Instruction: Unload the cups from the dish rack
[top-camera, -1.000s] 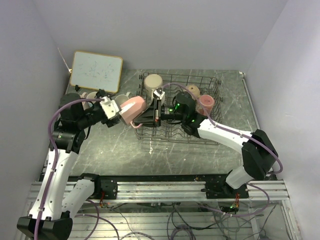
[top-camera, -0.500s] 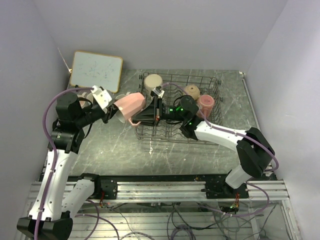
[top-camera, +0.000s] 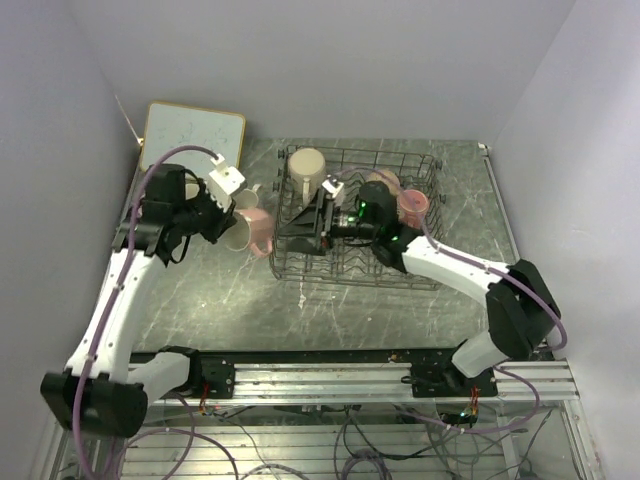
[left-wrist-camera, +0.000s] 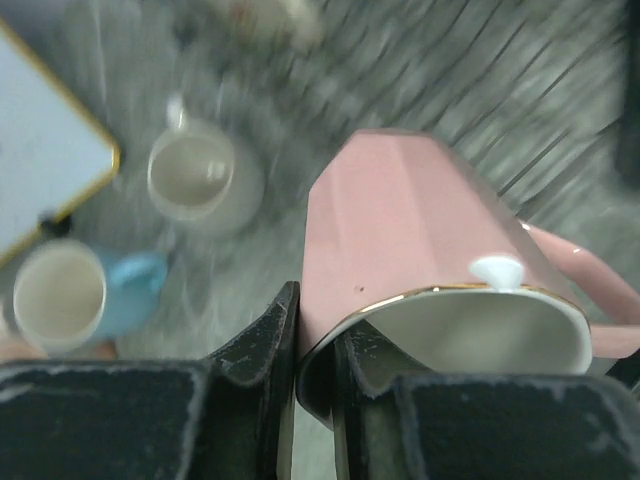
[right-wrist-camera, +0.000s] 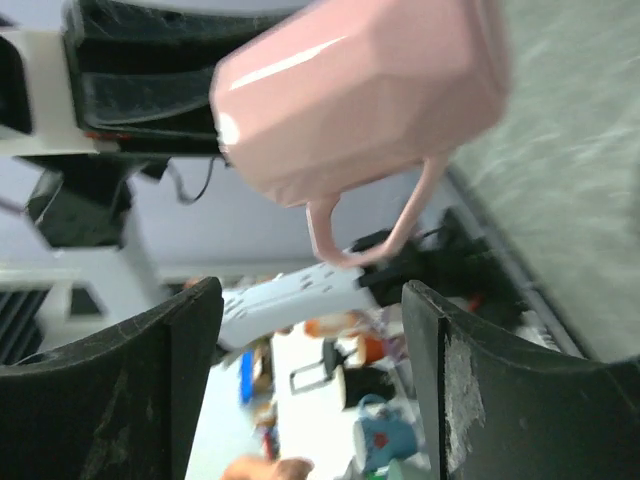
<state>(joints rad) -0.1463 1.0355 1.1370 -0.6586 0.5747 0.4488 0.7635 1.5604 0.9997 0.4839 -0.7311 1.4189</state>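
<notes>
A pale pink cup hangs just left of the dish rack, above the table. My left gripper is shut on its rim; in the left wrist view one finger lies outside the wall of the pink cup and the other inside. My right gripper stands open at the rack's left end. Its fingers are spread and empty, with the pink cup a short way beyond them. In the rack are a cream cup, a tan cup and a darker pink cup.
A framed whiteboard leans at the back left. On the table below my left gripper stand a beige cup and a light blue cup, close to the whiteboard. Walls close in on both sides.
My right gripper has opened and let go of the pink cup. My left gripper has shut on its rim and holds it just left of the rack.
</notes>
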